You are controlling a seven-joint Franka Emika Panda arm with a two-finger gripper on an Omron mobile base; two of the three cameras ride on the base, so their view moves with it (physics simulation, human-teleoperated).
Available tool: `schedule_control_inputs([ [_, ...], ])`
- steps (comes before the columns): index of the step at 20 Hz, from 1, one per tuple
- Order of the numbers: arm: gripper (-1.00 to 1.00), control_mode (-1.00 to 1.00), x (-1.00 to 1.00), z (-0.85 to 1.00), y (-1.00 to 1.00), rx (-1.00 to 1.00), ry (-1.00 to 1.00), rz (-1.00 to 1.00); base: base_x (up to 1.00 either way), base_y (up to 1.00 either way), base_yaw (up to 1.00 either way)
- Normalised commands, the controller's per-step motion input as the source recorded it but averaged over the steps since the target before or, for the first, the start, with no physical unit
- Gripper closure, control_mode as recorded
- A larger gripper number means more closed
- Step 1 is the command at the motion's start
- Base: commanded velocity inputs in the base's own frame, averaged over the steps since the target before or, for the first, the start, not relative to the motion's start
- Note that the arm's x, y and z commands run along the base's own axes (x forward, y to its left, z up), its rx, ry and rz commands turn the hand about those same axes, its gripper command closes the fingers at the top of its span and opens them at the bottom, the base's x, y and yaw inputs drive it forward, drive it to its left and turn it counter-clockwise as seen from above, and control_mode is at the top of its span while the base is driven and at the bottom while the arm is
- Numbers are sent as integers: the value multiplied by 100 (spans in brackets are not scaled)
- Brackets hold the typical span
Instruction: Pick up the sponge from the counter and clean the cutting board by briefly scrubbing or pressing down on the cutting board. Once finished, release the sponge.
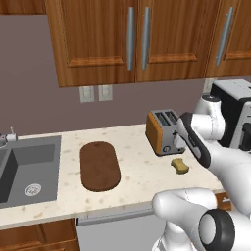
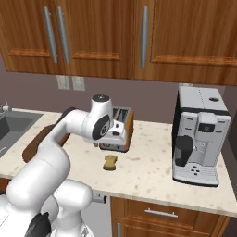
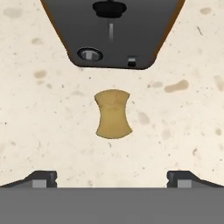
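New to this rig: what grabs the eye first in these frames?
The white arm, bent over the beige counter, with its open claw hanging above the small yellow-tan sponge, which lies loose just in front of the orange-sided toaster. Next, the dark brown cutting board, bare, between the sponge and the grey sink. On the far right stands a silver coffee machine.

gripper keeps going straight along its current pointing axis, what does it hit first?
Most likely the sponge: in the hand view it lies on the counter between the open gripper tips, short of the toaster. Nothing shows in between; depth unclear.
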Motion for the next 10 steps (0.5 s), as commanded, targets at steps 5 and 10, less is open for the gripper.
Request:
schedule_control_inputs([
  [5, -100, -100, 22, -38, 0, 0, 0, 0, 0, 0, 0],
  [10, -100, -100, 28, -41, 0, 0, 2, 0, 0, 0, 0],
])
